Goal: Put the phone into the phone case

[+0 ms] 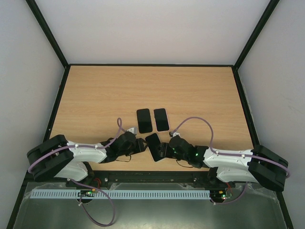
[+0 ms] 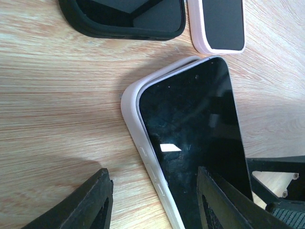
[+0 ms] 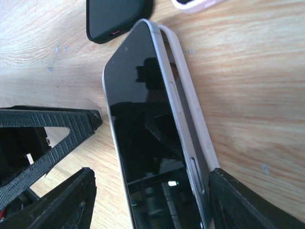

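The black glass phone (image 1: 153, 147), partly in its pale pink case (image 2: 129, 109), was seen lying near-to-far between the left gripper (image 2: 152, 191) and right gripper (image 3: 150, 195), both spread apart.

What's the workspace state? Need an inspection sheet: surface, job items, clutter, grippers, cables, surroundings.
Surface: wooden table, faint scuffs in the right wrist view.
Job's things: phone lies angled between the grippers, partly in its pale case; one long edge appears to ride above the case wall.
Clutter: black case and pale-rimmed dark slab lie side by side beyond the phone, apart from it.
Grippers: left gripper and right gripper both open, straddling the phone.
Cables: purple cable loops off each arm, clear of the phone.
Surroundings: pale walls, black frame posts.
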